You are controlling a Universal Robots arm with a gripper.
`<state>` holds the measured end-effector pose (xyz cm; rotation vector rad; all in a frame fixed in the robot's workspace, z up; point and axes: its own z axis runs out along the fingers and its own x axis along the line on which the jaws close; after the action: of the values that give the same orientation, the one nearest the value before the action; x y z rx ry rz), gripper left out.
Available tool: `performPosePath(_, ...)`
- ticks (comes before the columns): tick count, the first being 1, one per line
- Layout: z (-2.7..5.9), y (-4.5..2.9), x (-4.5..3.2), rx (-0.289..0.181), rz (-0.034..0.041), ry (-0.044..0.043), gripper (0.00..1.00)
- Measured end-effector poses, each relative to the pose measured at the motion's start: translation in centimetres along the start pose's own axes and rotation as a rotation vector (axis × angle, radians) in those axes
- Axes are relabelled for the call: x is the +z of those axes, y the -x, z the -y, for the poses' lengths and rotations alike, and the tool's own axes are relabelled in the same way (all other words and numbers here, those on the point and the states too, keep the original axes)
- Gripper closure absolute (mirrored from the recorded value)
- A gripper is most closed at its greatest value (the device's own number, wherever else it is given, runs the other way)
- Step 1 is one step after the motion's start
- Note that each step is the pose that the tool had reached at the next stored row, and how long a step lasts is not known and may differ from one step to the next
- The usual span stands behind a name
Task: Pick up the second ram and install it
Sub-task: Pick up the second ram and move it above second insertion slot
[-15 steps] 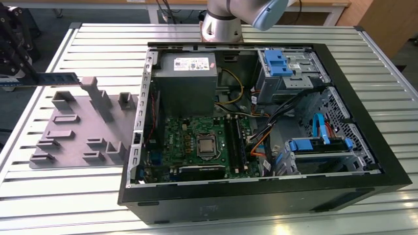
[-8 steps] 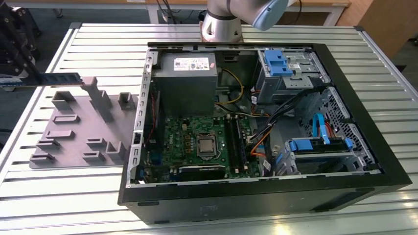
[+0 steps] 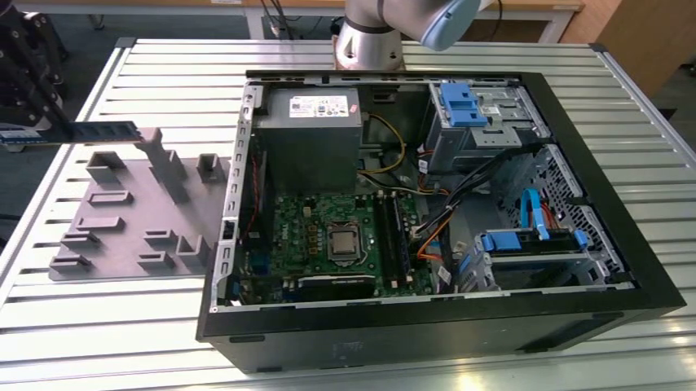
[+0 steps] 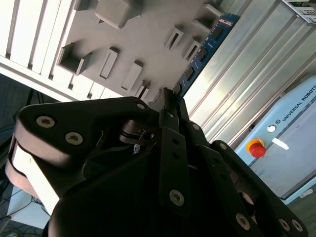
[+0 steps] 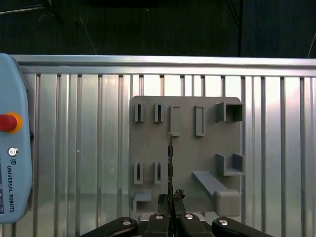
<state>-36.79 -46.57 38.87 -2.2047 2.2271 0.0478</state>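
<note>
While the gripper (image 5: 171,202) clamps the middle of the second ram (image 3: 109,130), a thin green-blue memory stick, over the grey plastic holder tray (image 3: 120,236), the pick-up looks done. Installation is left: the black slots (image 3: 394,236) of the green motherboard (image 3: 299,228) lie well apart.

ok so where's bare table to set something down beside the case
Bare table slats lie nearer the camera than the grey holder tray, and beyond it. Inside the case it is crowded with motherboard and cables.
</note>
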Motion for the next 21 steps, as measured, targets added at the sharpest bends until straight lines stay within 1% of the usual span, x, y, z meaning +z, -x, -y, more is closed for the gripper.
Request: performPosePath(21,0.68,0.01,0.08,0.000,-0.0001,-0.0004,0.86)
